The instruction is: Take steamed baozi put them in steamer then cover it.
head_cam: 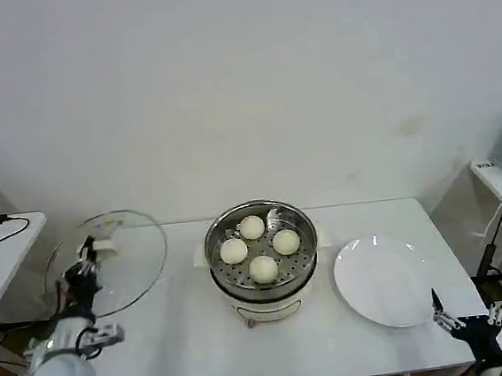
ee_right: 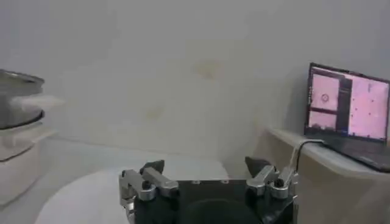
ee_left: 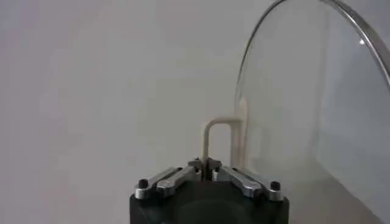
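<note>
Several steamed baozi [head_cam: 263,268] lie on the perforated tray inside the steamer [head_cam: 220,271], which stands on its white base at the table's middle. The cover [head_cam: 133,257], a clear glass lid with a metal rim, hangs tilted on edge above the table's left end. My left gripper [head_cam: 88,253] is shut on the cover's pale handle [ee_left: 217,135], and the glass [ee_left: 317,103] rises beside it. My right gripper [head_cam: 442,309] stands open well above the table's front right corner, holding nothing. The steamer's side [ee_right: 17,115] shows far off in the right wrist view.
A flat white plate [head_cam: 386,280] lies to the right of the steamer, just beyond my right gripper. A side desk [head_cam: 0,257] with a cable stands at the left. Another bench [ee_right: 341,159] with a laptop [ee_right: 347,112] stands at the right.
</note>
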Tool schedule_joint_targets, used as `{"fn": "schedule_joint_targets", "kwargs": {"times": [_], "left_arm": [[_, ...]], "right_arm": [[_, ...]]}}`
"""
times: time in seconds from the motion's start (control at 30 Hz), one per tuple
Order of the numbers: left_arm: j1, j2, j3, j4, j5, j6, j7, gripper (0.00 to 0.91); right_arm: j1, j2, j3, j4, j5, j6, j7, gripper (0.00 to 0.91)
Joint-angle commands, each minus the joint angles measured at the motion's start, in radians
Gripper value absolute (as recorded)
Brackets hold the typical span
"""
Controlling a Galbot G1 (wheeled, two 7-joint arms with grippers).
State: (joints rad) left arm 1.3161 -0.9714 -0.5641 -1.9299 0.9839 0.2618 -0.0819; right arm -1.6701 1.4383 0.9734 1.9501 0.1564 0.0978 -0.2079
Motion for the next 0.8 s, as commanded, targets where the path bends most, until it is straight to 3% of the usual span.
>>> {"fn": "schedule_joint_targets", "kwargs": {"times": [0.03, 0.27, 0.8], "left_arm": [[-0.356, 0.042, 0.422, -0.096, -0.008, 0.286, 0.205, 0.0], [-0.536, -0.114, 0.618, -0.038, 0.165, 0.407, 0.338, 0.0], [-0.537, -0.391, 0.712, 0.117, 0.402, 0.411, 0.432, 0.0]], "right_arm": [[0.011, 0.026, -0.02, -0.009, -0.047, 0.0, 0.004, 0.907], [0.021, 0.029, -0.023, -0.035, -0.073, 0.005, 0.01, 0.907], [0.03, 0.037, -0.057, -0.054, -0.107, 0.005, 0.012, 0.907]]}}
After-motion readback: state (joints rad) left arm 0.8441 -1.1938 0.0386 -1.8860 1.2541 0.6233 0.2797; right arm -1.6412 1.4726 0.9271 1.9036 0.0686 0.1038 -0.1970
